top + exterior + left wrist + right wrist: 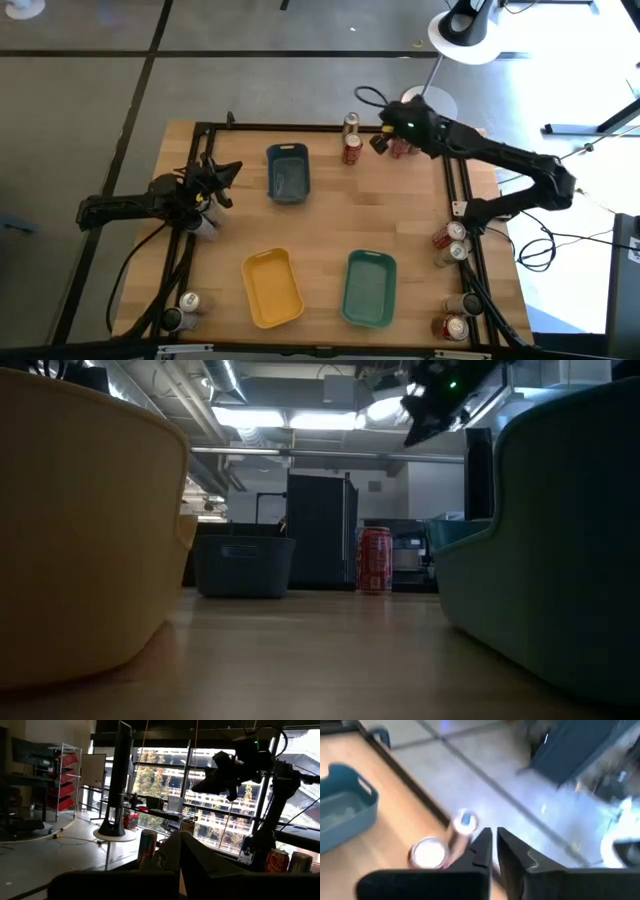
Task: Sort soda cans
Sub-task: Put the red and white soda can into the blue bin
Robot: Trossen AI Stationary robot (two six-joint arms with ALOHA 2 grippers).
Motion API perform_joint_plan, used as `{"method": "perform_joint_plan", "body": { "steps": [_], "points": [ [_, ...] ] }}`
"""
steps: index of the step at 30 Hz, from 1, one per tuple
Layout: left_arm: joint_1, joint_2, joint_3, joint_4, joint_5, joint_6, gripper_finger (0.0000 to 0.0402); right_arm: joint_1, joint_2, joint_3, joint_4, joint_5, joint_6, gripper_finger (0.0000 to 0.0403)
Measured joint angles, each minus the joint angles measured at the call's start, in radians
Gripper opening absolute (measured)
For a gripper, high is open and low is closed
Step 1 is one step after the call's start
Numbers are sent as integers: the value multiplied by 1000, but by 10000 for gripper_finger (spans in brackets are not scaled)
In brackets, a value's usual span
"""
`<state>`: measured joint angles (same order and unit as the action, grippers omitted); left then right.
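My right hand: raised over the far edge of the worktop, by the far cans; my fingers are nearly closed, a thin gap between them, and nothing is held.
My left hand: waiting at the left edge of the worktop; my fingers look closed and empty, though I cannot be sure.
Progress: by my judgement barely begun, since every can I can see stands on the worktop and none is in a tray.
Near cans: two at the near left corner and a cluster at the near right corner.
Yellow tray: near side, left of centre, nothing in it.
Teal tray: just right of the yellow one, also holding nothing.
Right-edge cans: a few, some red-sided, midway along the right rail.
Left-edge cans: two cans just beside and under my left hand.
Dark blue tray: far side, left of centre, no can inside.
Far cans: a red can with another behind it, and more red under my right arm.
Left to do: all cans need sorting into trays.
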<state>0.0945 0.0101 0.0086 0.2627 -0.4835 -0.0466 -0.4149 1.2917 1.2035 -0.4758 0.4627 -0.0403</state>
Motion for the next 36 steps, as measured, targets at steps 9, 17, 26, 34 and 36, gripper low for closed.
{"method": "perform_joint_plan", "body": {
  "steps": [9, 17, 26, 34, 36],
  "points": [
    [-1, 0, 0, -16, 1, -98, 0, -29, 174, 154, -115, -329, 9, 192],
    [-3, 0, 0, -21, 10, -169, 0, -123, 247, 246, -209, -438, 10, 280],
    [-1, 0, 0, -21, 11, -137, 0, -122, 244, 243, -206, -385, 8, 298],
    [0, 0, 0, -20, 11, -128, 0, -121, 292, 241, -129, -382, 76, 329],
    [0, 0, 0, -20, 7, -113, 0, -117, 322, 241, -128, -387, 114, 359]
  ]
}}
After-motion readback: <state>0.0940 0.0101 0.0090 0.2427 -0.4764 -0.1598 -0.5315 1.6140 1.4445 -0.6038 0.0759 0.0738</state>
